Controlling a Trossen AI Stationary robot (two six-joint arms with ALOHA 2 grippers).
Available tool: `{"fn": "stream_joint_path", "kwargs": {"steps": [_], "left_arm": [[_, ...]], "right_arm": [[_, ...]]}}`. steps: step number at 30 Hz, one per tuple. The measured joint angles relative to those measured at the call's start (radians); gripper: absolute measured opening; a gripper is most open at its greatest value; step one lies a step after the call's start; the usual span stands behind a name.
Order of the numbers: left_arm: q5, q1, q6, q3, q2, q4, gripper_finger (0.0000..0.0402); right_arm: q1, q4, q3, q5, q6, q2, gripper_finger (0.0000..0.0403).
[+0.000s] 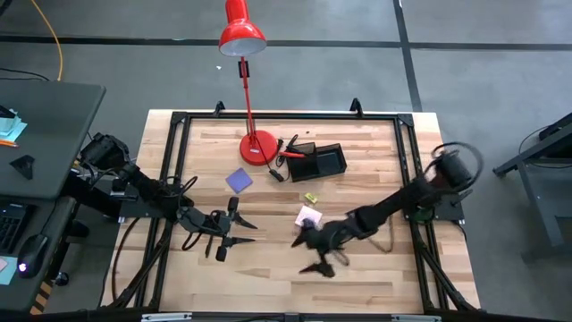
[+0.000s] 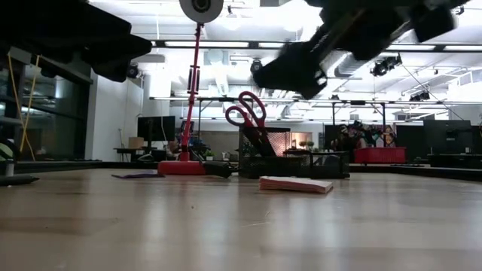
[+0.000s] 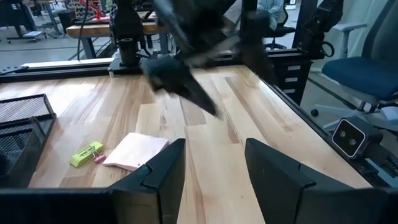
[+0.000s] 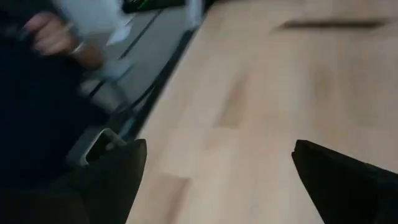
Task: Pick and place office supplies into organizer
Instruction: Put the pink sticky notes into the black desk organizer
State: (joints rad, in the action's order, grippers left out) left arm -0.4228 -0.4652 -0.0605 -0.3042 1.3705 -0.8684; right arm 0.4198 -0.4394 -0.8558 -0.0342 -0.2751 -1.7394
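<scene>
The pink note pad (image 1: 308, 216) lies flat on the table near its middle, with the tiny yellow piece (image 1: 311, 198) just beyond it. The purple-blue pad (image 1: 239, 181) lies further left. The black organizer (image 1: 320, 161) stands at the far middle, and red-handled scissors (image 2: 245, 113) stand in it, handles up. A black cable (image 1: 276, 174) lies beside it. My right gripper (image 1: 309, 252) hangs open above the table, just near of the pink pad (image 3: 137, 149), with nothing between its fingers. My left gripper (image 3: 214, 180) waits open at the left, pointing toward the pad.
A red desk lamp (image 1: 243, 36) stands with its round base (image 1: 257, 148) left of the organizer. A black frame rail (image 1: 286, 116) runs around the table's edges. Bare wood lies along the near side.
</scene>
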Motion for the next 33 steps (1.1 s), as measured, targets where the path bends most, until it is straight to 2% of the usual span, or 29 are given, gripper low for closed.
{"fn": "stream_joint_path", "kwargs": {"steps": [2,4,8,10,16,23,27,33], "left_arm": [[0.0,0.0,0.0,0.0,0.0,-0.005,0.0159],[0.0,0.0,0.0,0.0,0.0,-0.004,0.0159],[0.0,0.0,0.004,0.0,0.0,-0.003,0.0159],[0.0,0.0,0.004,0.0,0.0,-0.003,0.0159],[0.0,0.0,0.004,0.0,0.0,-0.004,0.0159],[0.0,0.0,0.003,0.0,0.0,-0.003,0.0159],[0.0,0.0,0.003,0.0,0.0,-0.003,0.0159],[-0.004,0.0,0.003,0.0,0.0,-0.001,0.0159]], "right_arm": [[-0.001,-0.047,0.092,0.151,-0.015,0.086,0.0392],[-0.004,-0.126,0.184,0.238,-0.039,0.148,0.0392],[0.005,-0.349,0.316,0.241,-0.098,0.229,0.0394],[0.014,-0.381,0.354,0.257,-0.087,0.23,0.0393],[0.026,-0.373,0.377,0.452,-0.145,0.225,0.0391],[0.026,-0.332,0.377,0.52,-0.21,0.224,0.0393],[0.026,-0.243,0.377,0.645,-0.302,0.224,0.0392],[0.024,-0.149,0.377,0.708,-0.404,0.215,0.0394]]}}
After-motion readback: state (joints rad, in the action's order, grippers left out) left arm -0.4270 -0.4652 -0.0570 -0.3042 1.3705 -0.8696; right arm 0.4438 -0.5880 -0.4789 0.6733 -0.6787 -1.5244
